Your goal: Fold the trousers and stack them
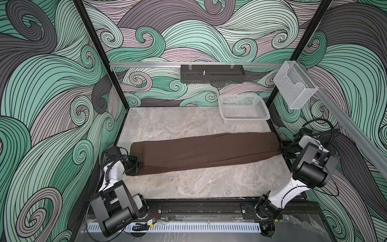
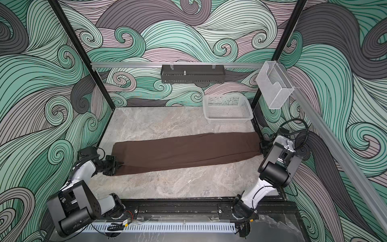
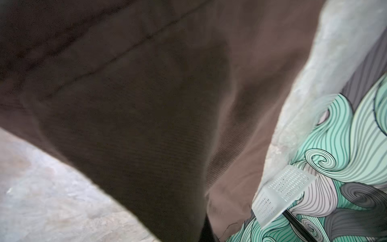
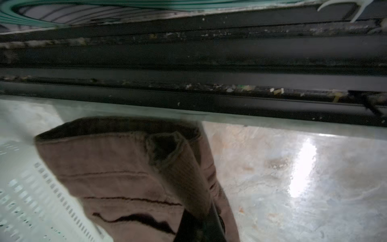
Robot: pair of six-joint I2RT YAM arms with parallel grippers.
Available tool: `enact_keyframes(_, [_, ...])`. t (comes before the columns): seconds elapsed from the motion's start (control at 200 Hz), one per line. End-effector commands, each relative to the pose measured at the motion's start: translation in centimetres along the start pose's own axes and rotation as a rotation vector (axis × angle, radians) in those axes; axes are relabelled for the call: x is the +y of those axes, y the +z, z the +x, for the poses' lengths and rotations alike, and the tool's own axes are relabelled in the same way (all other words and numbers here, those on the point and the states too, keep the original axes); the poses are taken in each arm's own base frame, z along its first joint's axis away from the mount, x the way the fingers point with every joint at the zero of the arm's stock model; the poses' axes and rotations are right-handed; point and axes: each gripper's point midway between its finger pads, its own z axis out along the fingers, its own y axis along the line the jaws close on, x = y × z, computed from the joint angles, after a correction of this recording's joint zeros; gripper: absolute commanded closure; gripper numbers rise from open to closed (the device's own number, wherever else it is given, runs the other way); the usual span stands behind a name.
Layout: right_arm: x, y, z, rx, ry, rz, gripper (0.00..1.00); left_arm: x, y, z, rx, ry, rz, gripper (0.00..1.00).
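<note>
**Desk:** Where are the trousers (image 1: 206,152)?

**Photographer:** Flat on the table (image 1: 188,184), a long brown strip lying almost from wall to wall, one leg laid on the other. The long axis runs side to side. The left end sits a little nearer the front edge, the right end a little farther back.

**Desk:** And the arms?

**Photographer:** One at each end. The left gripper (image 1: 139,165) is closed on the front corner of the left end, where the cloth rises to a small peak in both top views. The right gripper (image 1: 281,149) is closed on the right end, close to the side wall. Its wrist view shows stitched cloth pinched at the jaws.

**Desk:** Which arm is nearer?

**Photographer:** Neither. Each is at its own end, and the whole length of the trousers lies inward from it, toward the other arm. My guess is that the next fold carries one end along that axis to meet the other, halving the strip.

**Desk:** Anything close by?

**Photographer:** A white basket (image 1: 244,109) at the back right, near the right end. It looks clear of the cloth in both top views.

**Desk:** Any brand, label or lettering?

**Photographer:** None that can be read, on the trousers or anywhere else.
</note>
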Motion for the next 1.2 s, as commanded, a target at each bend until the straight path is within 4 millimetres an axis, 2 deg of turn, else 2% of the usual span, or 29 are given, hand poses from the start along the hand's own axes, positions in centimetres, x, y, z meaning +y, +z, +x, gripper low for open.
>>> enact_keyframes(0.0, [-0.6, 0.0, -1.1, -0.07, -0.023, 0.033, 1.0, 0.0, 0.2, -1.6, -0.055, 0.023, -0.014, 1.0])
enact_keyframes(0.16, [-0.9, -0.7, -1.2, -0.085, -0.026, 0.04, 1.0, -0.3, -0.4, -1.5, -0.067, 0.04, -0.01, 1.0])
enact_keyframes(0.18, [-0.9, -0.8, -1.1, -0.086, -0.025, 0.038, 0.96, -0.3, -0.6, -1.4, -0.067, 0.041, -0.01, 1.0])
enact_keyframes(0.205, [-0.9, -0.9, -1.0, -0.084, -0.022, 0.035, 0.91, -0.3, -0.8, -1.3, -0.068, 0.043, -0.012, 0.95])
enact_keyframes(0.245, [-0.9, -1.3, -0.8, -0.082, -0.021, 0.032, 0.77, -0.3, -1.1, -1.2, -0.067, 0.042, -0.017, 0.83])
enact_keyframes(0.255, [-0.9, -1.3, -0.8, -0.082, -0.02, 0.033, 0.76, -0.4, -1.2, -1.2, -0.069, 0.043, -0.018, 0.8])
enact_keyframes(0.26, [-0.9, -1.4, -0.8, -0.084, -0.02, 0.031, 0.72, -0.4, -1.3, -1.1, -0.069, 0.043, -0.018, 0.78])
enact_keyframes(0.28, [-0.9, -1.7, -0.7, -0.084, -0.02, 0.029, 0.67, -0.3, -1.5, -1.0, -0.071, 0.041, -0.025, 0.67])
enact_keyframes(0.33, [-0.8, -2.3, -0.4, -0.085, -0.025, 0.021, 0.55, -0.7, -2.3, -0.9, -0.08, 0.045, -0.026, 0.52])
enact_keyframes(0.42, [-0.5, -4.1, 0.4, -0.097, -0.045, 0.003, 0.4, -1.7, -4.4, -0.8, -0.123, 0.059, -0.019, 0.38])
enact_keyframes(0.53, [0.7, -6.7, 1.5, -0.129, -0.081, -0.038, 0.3, -3.6, -7.1, -0.9, -0.19, 0.101, 0.026, 0.26])
enact_keyframes(0.59, [1.9, -8.2, 2.6, -0.154, -0.132, -0.062, 0.29, -4.7, -7.4, -1.0, -0.207, 0.118, 0.071, 0.2])
enact_keyframes(0.655, [3.2, -9.0, 4.3, -0.154, -0.191, -0.085, 0.28, -5.3, -6.8, -0.9, -0.18, 0.118, 0.082, 0.17])
enact_keyframes(0.821, [7.3, -8.7, 10.3, -0.074, -0.381, -0.137, 0.28, -6.5, -3.8, 0.3, -0.058, 0.157, 0.037, 0.18])
enact_keyframes(0.896, [8.8, -7.6, 13.0, -0.017, -0.456, -0.158, 0.29, -7.4, -2.4, 1.1, -0.028, 0.198, 0.044, 0.2])
enact_keyframes(0.981, [9.4, -5.3, 14.4, 0.038, -0.486, -0.156, 0.35, -7.9, -0.3, 2.3, 0.019, 0.238, 0.021, 0.24])
enact_keyframes(1.121, [7.7, -1.0, 14.6, 0.11, -0.492, -0.074, 0.49, -6.7, 3.1, 3.5, 0.102, 0.251, -0.045, 0.31])
enact_keyframes(1.191, [6.6, 0.6, 14.3, 0.127, -0.479, -0.046, 0.58, -5.0, 5.0, 3.2, 0.136, 0.228, -0.112, 0.33])
